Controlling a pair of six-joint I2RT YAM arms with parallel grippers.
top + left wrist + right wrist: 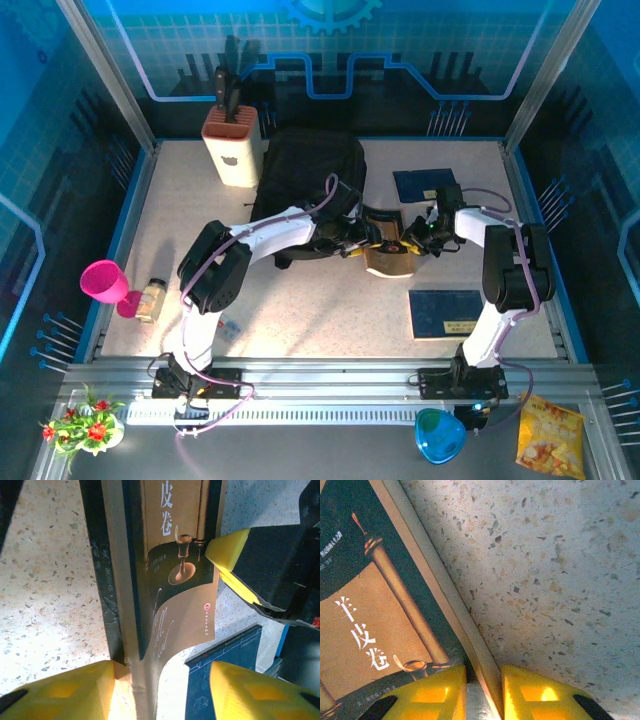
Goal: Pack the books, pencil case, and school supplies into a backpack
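Stiffness is what you cannot count on with the thin dark-and-tan paperback book (388, 258). Its cover looks like soft card, and in the left wrist view the lower part bows away from the straight edge. Judge it light, bendy and a little slick on its printed face.

It sits just off the right side of the large black soft fabric backpack (305, 175), a little nearer the arms. It appears tilted up between the two claws rather than flat on the speckled worktop (330, 310).

Your right claw (484, 680) is narrow, and its yellow fingers pinch one long edge of the book. Your left claw (162, 680) stands wide. The book's edge runs between its fingers, against one yellow finger (65, 695) and clear of the other, so it grips nothing.

Take hold close to the spine, where the pages are bound and the book is at its stiffest, and bite deep. A pinch on a loose cover corner would probably let the pages fan open and sag. A hold at both ends should stop it drooping as you feed it spine-first into the soft backpack, whose fabric will likely give way rather than guide it.

Two flat dark blue books (447, 312) lie farther to the backpack's right. Expect the same light, flexible feel from them.
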